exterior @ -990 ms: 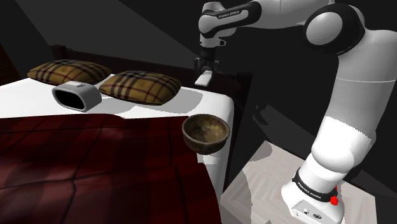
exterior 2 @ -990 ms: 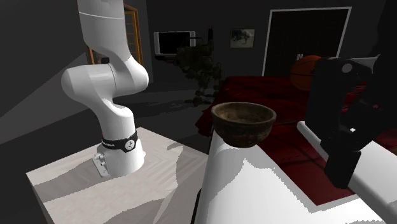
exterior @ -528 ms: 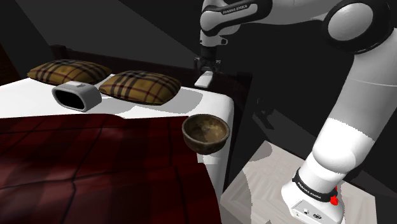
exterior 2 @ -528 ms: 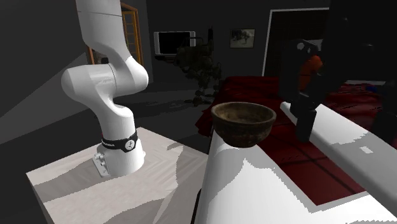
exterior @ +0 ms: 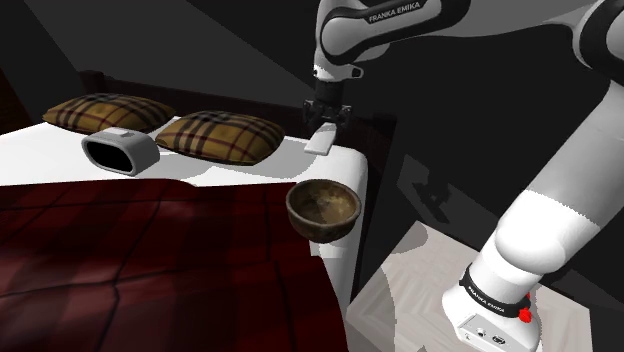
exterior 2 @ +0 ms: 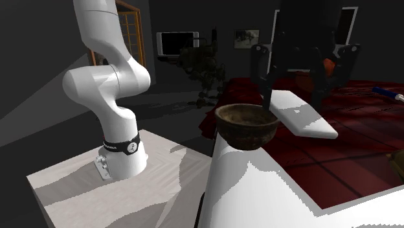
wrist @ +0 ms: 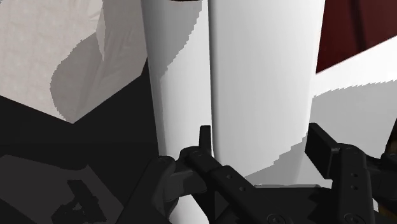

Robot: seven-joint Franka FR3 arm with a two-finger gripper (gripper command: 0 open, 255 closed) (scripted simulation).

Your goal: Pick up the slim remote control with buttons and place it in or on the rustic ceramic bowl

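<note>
The remote (exterior: 322, 139) is drawn as a slim plain white slab and hangs in the air over the bed's white corner. My black gripper (exterior: 326, 113) is shut on it from above. In the second exterior view the remote (exterior 2: 304, 114) lies nearly flat between the two fingers (exterior 2: 262, 72), in front and to the right of the brown rough bowl (exterior 2: 247, 124). The bowl (exterior: 323, 210) sits at the bed's edge, nearer the stand than the gripper. In the wrist view the remote (wrist: 254, 83) runs away from the gripper (wrist: 264, 149), clasped between its fingers.
Two plaid pillows (exterior: 218, 135) and a grey hollow box (exterior: 120, 152) lie on the white sheet. A dark red blanket (exterior: 150, 250) covers the near bed. The stand's pale top (exterior 2: 123, 188) is beside the bed. A plant (exterior 2: 206, 71) and a wall screen (exterior 2: 176, 43) stand far off.
The arm has swung and turned the wrist. In the second exterior view the gripper with the remote has moved left, toward the bowl. In the shoulder view the remote sits slightly lower.
</note>
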